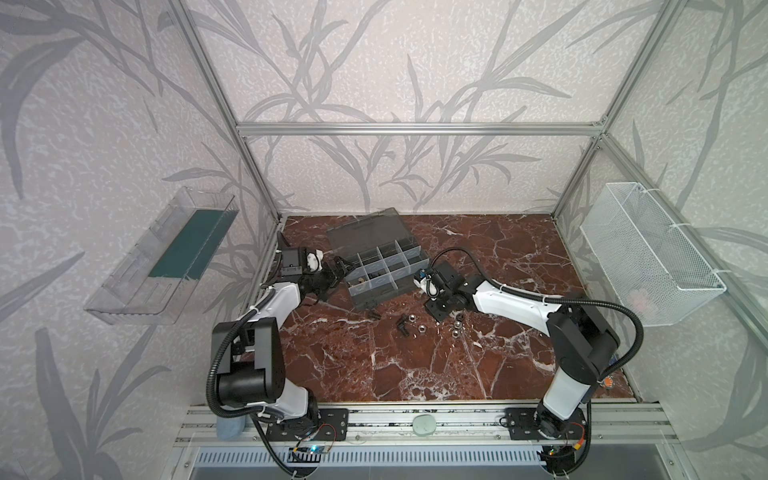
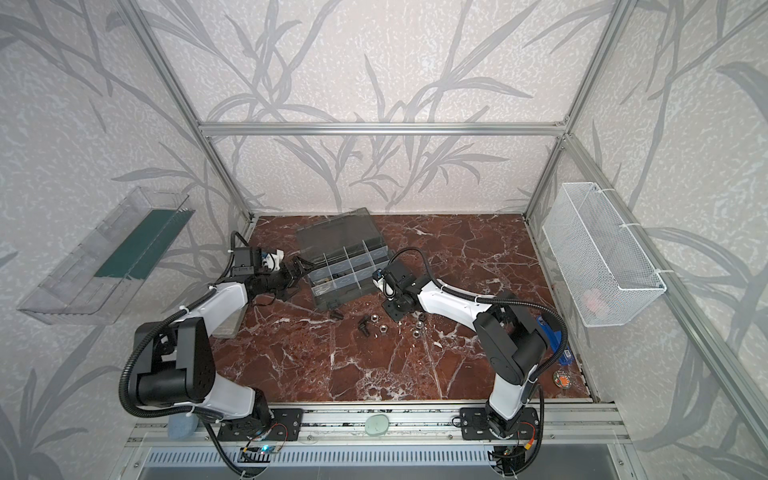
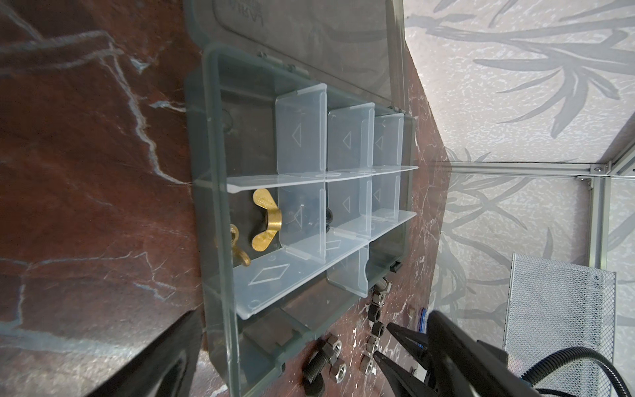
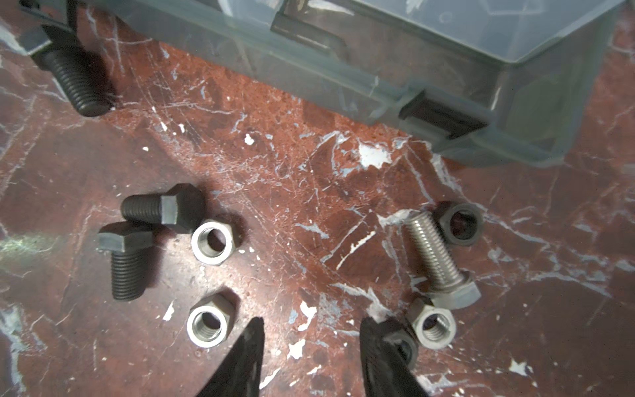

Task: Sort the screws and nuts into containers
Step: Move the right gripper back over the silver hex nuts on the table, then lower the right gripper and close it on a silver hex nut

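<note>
The left arm (image 1: 282, 299) and right arm (image 1: 511, 305) had white shells and black joints, with ribbed black cables (image 1: 211, 372) looped alongside. Their fingers (image 4: 244, 361) were black and pointed.

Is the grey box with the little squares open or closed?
Open. The organizer case has its smoky lid swung back behind it, and the cells show uncovered in both top views.
</note>
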Controlling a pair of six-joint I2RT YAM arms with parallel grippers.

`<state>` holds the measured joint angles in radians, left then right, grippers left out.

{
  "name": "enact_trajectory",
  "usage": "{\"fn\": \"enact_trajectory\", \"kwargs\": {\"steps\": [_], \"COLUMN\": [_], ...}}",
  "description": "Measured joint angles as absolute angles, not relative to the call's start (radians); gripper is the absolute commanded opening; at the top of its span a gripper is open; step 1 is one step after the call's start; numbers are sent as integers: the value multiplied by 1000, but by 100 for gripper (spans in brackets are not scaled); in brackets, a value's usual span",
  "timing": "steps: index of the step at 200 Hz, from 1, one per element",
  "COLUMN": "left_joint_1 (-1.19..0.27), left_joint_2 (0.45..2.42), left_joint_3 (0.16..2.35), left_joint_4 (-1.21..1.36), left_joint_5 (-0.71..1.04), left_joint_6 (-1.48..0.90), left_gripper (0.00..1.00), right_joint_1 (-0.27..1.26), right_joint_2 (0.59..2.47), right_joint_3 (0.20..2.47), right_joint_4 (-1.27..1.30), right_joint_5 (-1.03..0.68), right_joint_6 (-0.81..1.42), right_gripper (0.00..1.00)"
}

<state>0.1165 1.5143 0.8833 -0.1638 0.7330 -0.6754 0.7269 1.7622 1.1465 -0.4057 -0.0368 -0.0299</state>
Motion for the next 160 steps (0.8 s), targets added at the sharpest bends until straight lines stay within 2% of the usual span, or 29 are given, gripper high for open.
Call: {"fn": "enact_trajectory", "kwargs": {"steps": [82, 160], "left_joint_1": [104, 103], "left_joint_2": [1515, 1518], "left_joint_3": [885, 895], "left_joint_4": [-165, -164], "left_joint_5": [731, 731], "left_joint_6": [-675, -675], "left_gripper": [99, 99], "right_joint_1": [727, 774], "right_joint_2": [1763, 1803], "right_joint_3": [1134, 1122], "right_joint_4": [-416, -421], "right_joint_5": [-246, -270], "right_joint_6": [-30, -11], "right_gripper": [50, 50]}}
